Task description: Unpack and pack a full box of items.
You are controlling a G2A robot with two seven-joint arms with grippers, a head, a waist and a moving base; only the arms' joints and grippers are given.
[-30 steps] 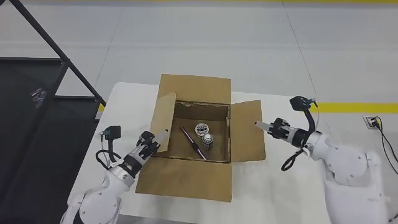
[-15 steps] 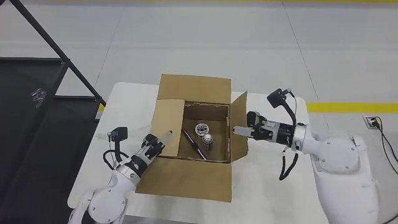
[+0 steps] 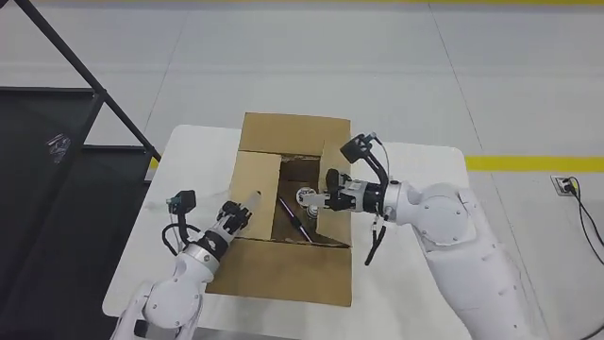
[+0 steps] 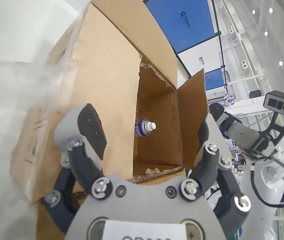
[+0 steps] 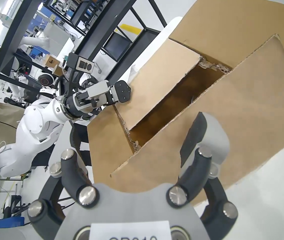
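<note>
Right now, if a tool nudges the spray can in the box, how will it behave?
The spray can stands upright on the box floor, narrow-based: probably tips under a high push. Round body, so likely rolls once down. Smooth-looking metal may slip.

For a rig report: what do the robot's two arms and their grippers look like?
The left arm and right arm have smooth white shells, black cables looping at the wrists and a dark camera on a bracket. The left gripper and right gripper each have a grey plate with silver screws, black links, light grey fingers with black pads.
</note>
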